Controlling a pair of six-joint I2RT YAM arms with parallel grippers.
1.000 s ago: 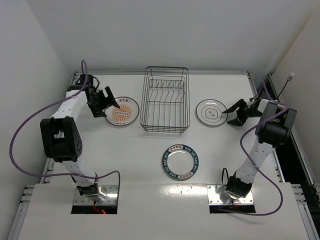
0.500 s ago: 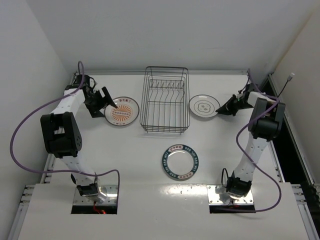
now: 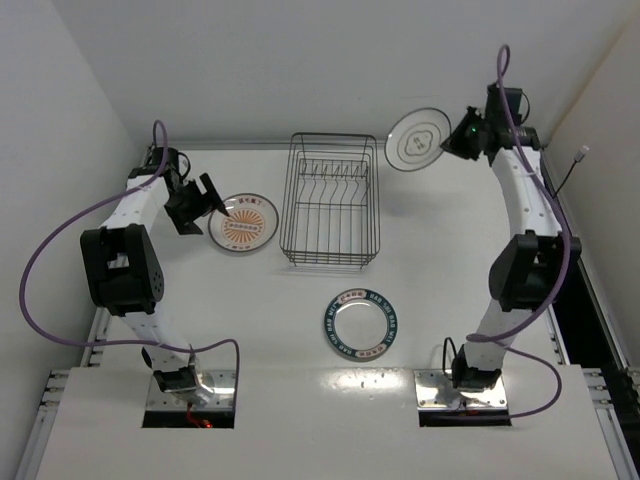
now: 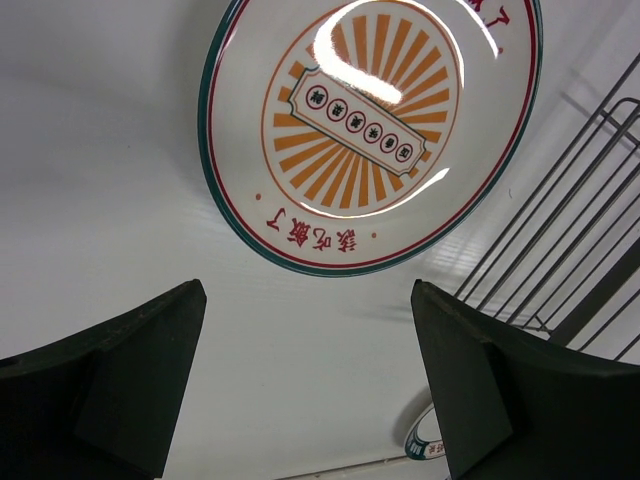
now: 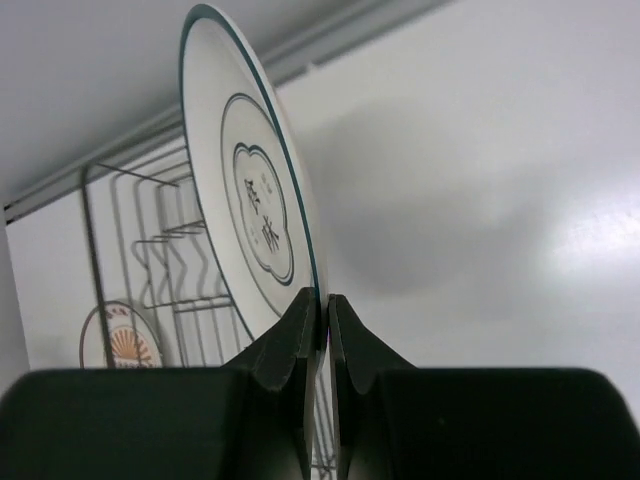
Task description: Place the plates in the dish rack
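My right gripper [image 3: 460, 139] [image 5: 324, 312] is shut on the rim of the white plate [image 3: 415, 141] [image 5: 245, 220], holding it on edge high above the table, right of the dish rack [image 3: 331, 200] [image 5: 150, 250]. The orange sunburst plate [image 3: 243, 221] [image 4: 375, 130] lies flat left of the rack. My left gripper [image 3: 212, 201] [image 4: 310, 380] hovers open just beside its left rim, nothing between the fingers. The blue-rimmed plate [image 3: 359, 321] lies flat in front of the rack.
White walls close the table at the back and sides. A rail [image 3: 560, 290] runs along the right edge. Cables loop from both arms.
The right gripper closed on the white plate's rim and lifted it off the table, up and back toward the rear wall, tipping it on edge. The left gripper shifted slightly left, away from the sunburst plate.
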